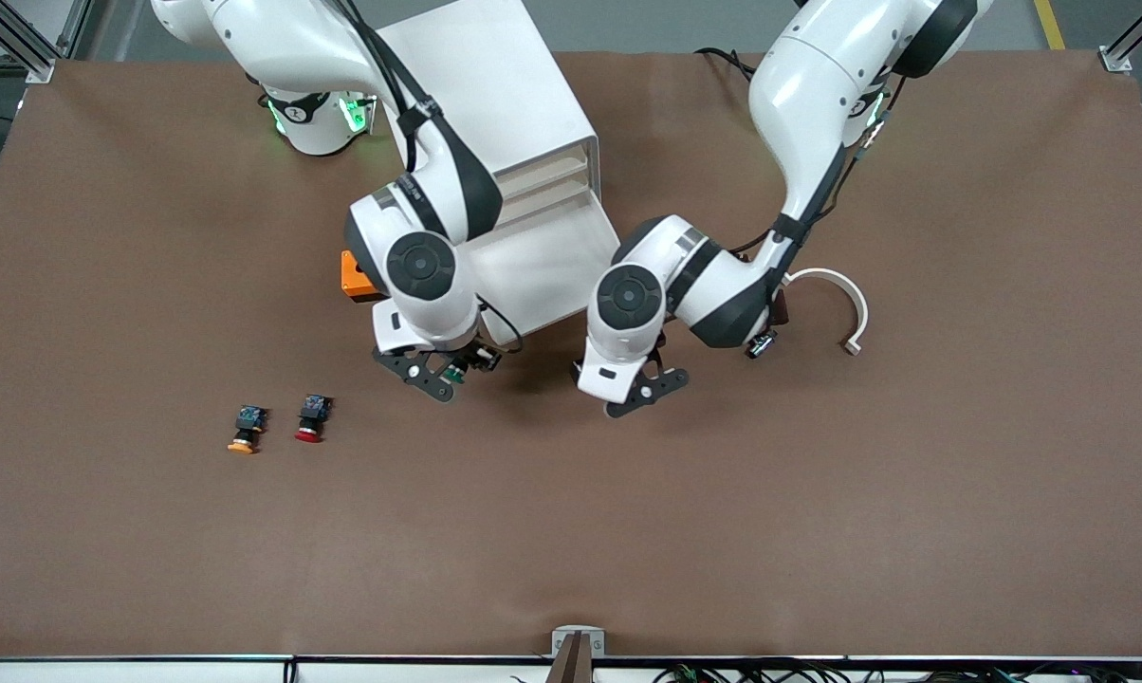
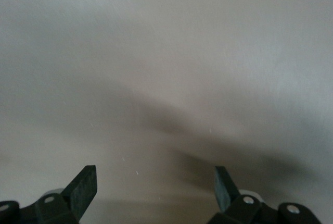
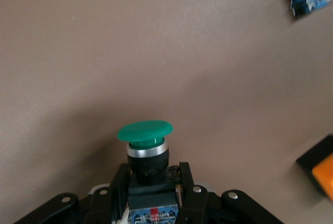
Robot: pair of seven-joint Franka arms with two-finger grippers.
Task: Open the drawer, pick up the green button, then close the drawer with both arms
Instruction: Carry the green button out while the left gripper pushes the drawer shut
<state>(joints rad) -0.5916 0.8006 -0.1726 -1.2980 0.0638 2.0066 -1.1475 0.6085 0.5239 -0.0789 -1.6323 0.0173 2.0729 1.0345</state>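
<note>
A brown table (image 1: pixel 818 531) fills the front view, with grey floor showing along the upper edge where the arm bases stand. The right gripper (image 1: pixel 443 368) is clamped on the green-capped button (image 3: pixel 145 139); in the right wrist view the black body is seen pinched between the fingers (image 3: pixel 183 179), the cap pointing away from the wrist and the blue rear part tucked toward the palm. This gripper hangs over bare table just in front of the pulled-out drawer (image 1: pixel 543 275), toward the right arm's end of it. The left gripper (image 1: pixel 649 391) is spread wide and holds nothing; the left wrist view shows only its two pads (image 2: pixel 83 187) with a plain pale surface ahead, and it hovers over the table just in front of the drawer's corner toward the left arm's end. The drawer stands out from the white cabinet (image 1: pixel 495 95), its tray apparently empty as far as can be seen past the arms. An orange block (image 1: pixel 358 277) lies beside the drawer. The orange-capped button (image 1: pixel 246 429) and the red-capped button (image 1: pixel 311 418) lie side by side, nearer the front camera, toward the right arm's end. A white curved piece (image 1: pixel 841 304) rests toward the left arm's end. Judged progress: opening and taking are done; closing the drawer is left, and the empty left gripper looks best placed for it.
</note>
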